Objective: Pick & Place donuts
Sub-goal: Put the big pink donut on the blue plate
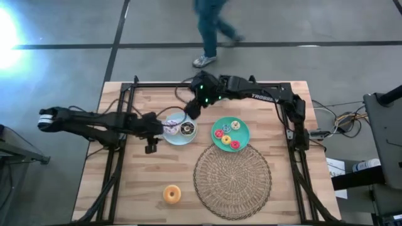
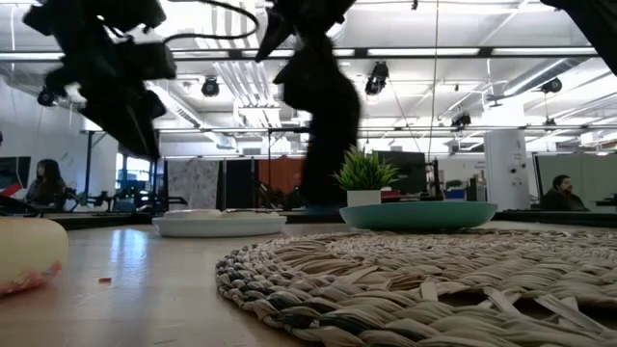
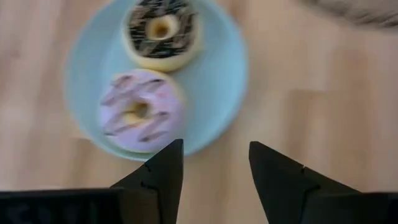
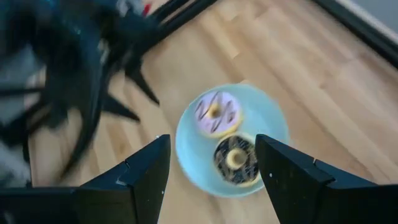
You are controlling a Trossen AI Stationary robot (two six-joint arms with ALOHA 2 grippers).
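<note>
A pale blue plate (image 1: 179, 137) holds two donuts: a lilac-iced one with dark stripes (image 3: 140, 111) and a chocolate-iced one (image 3: 161, 28). Several small iced donuts (image 1: 227, 134) lie on a green plate (image 1: 244, 133). One yellow-orange donut (image 1: 172, 194) rests flat on the bare wood near the table's near edge. My left gripper (image 3: 214, 162) is open, above the table at the blue plate's left rim, the lilac donut just ahead of its fingertips. My right gripper (image 4: 211, 168) is open and hovers above the blue plate's far side (image 1: 190, 112).
A large round woven mat (image 1: 232, 181) lies near the table's near edge, right of the loose donut. Black frame rails (image 1: 113, 163) run along the table's left, right and far sides. A person walks on the floor beyond the far edge (image 1: 210, 28).
</note>
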